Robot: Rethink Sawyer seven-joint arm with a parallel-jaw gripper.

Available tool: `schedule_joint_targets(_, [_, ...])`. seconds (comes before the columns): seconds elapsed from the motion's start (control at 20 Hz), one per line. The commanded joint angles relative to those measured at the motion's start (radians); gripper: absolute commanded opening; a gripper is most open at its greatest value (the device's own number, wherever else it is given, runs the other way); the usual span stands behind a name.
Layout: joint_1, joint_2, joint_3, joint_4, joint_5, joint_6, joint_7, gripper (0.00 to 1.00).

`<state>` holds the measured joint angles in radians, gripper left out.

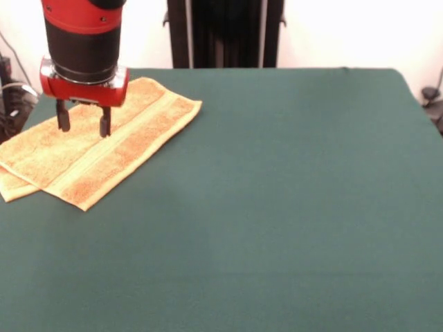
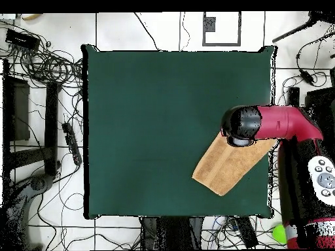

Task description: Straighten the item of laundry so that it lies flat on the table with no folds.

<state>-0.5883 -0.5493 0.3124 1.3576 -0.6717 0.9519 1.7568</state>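
Observation:
The orange-tan towel [image 1: 104, 149] lies at the left of the dark green table [image 1: 277, 207], slanted. It is folded over itself: a lower layer peeks out at its near left corner. A paler band runs along its right side. My gripper [image 1: 84, 123] hangs high above the towel's near part, open and empty, fingertips [image 1: 104, 128] well above the cloth. In the overhead view the towel [image 2: 222, 170] lies by the table's [image 2: 163, 131] right edge, and the arm's head [image 2: 243, 126] covers the towel's upper corner and hides the gripper.
The black pedestal [image 1: 221, 34] stands behind the table's far edge. In the overhead view the robot's base [image 2: 307, 189] is at the right, cables [image 2: 46, 65] lie on the floor at the left, and a green ball [image 2: 279, 232] sits at lower right.

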Motion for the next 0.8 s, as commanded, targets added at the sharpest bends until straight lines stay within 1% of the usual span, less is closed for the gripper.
schedule_joint_targets(0.05, [0.162, 0.06, -0.097, 0.026, 0.091, 0.0, 0.414, 1.0])
schedule_joint_targets(0.3, [0.221, 0.09, -0.158, 0.009, 0.121, -0.025, 0.465, 1.0])
schedule_joint_targets(0.6, [0.272, 0.103, -0.201, 0.018, 0.169, -0.039, 0.506, 1.0])
schedule_joint_targets(0.8, [0.31, 0.136, -0.232, 0.01, 0.182, -0.059, 0.554, 1.0])
